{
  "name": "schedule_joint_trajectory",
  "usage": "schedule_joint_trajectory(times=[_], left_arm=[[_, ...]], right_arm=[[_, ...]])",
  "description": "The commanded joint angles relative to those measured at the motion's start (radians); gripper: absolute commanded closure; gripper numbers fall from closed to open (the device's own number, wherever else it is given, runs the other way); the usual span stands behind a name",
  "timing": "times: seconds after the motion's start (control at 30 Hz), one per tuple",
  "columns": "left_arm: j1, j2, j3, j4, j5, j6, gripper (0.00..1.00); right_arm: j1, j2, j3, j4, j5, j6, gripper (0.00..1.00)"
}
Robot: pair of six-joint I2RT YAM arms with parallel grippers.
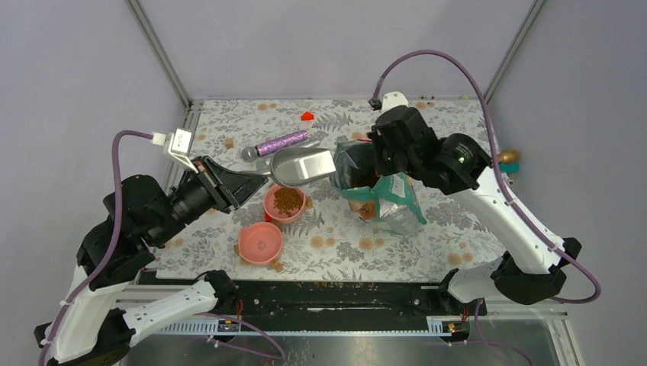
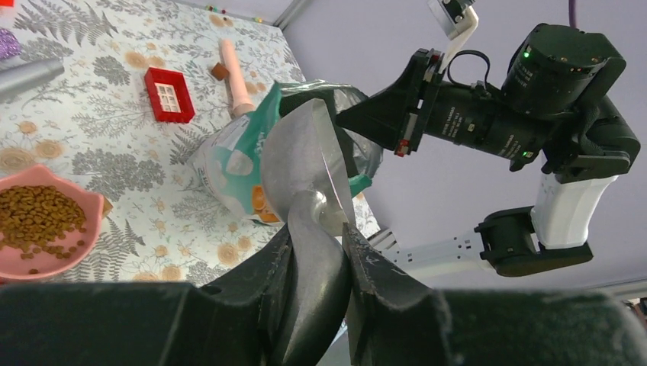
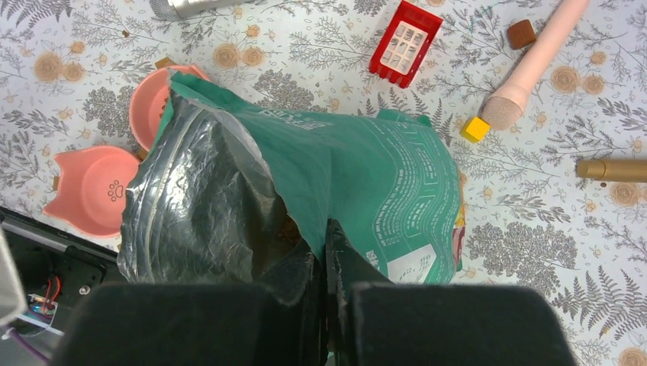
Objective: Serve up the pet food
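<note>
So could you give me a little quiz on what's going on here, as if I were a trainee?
1. True or false: the pink bowl nearest the arms holds kibble.
2. What does the left claw grip? A: a purple tube. B: the metal scoop. C: a red block.
3. Fill in: the right claw is shut on the rim of the open teal ____.

Key
1. False. It is empty. The kibble lies in the other bowl.
2. B, by its handle.
3. pouch
</note>
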Motion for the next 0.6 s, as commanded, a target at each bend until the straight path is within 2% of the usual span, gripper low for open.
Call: schedule_joint_trajectory(times=[0.0, 0.13, 0.27, 0.57], left_arm=[[0.003, 0.015, -0.012, 0.060, 0.056, -0.048, 1.00], [0.003, 0.008, -0.057, -0.001, -0.028, -0.096, 1.00], [0.004, -0.014, -0.133, -0.004, -0.039, -0.142, 1.00], [0.002, -0.015, -0.279, -0.001, -0.096, -0.204, 1.00]], right_arm=[[0.074, 0.055, 0.004, 0.099, 0.143, 0.054, 1.00], [0.162, 0.091, 0.025, 0.109, 0.267, 0.081, 1.00], [0.238, 0.121, 0.033, 0.136, 0.338, 0.073, 1.00], [0.396, 0.193, -0.022, 0.259, 0.344, 0.055, 1.00]])
